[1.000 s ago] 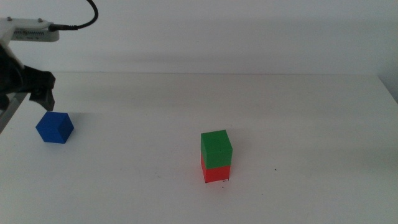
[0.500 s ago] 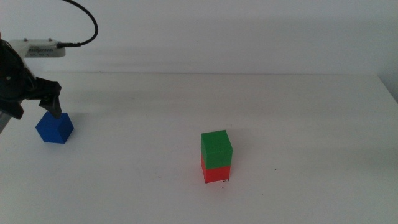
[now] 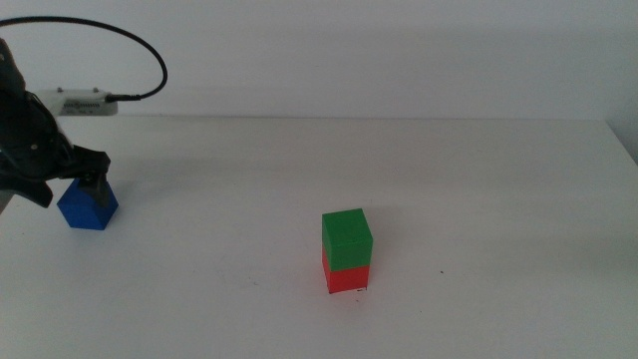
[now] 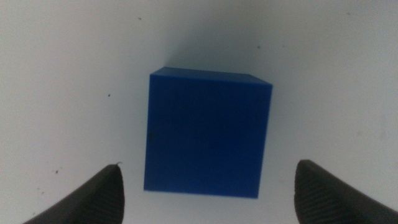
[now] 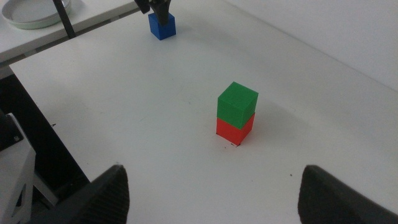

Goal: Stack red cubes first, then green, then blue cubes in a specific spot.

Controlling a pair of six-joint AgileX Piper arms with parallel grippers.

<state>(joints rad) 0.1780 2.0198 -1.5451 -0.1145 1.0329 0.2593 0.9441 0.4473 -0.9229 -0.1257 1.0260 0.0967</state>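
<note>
lower centre of the middle view: green cube sits squarely on the red cube, 2 high. tiny black pen marks of the spot peek out at the red cube's base corner. stack hasn't shifted vs 1 s ago.

right wrist view looks down on that same stack, green cube over red cube, w/ a pen mark by the base. right gripper has its 2 jaws spread wide in the lower corners of its own view, nothing between them, well apart from the stack.

farther back, left edge of the middle view: blue cube on the white table, well apart from the stack, same place as before. left gripper was up & left of the cube 1 s ago; it has since come down over it, 1 dark jaw now overlapping the cube's top right edge. left wrist view: blue cube centred between the spread jaws of the left gripper, white gap each side, so released, not yet gripping.

upper left of the right wrist view, past the table edge: a pale dish.
</note>
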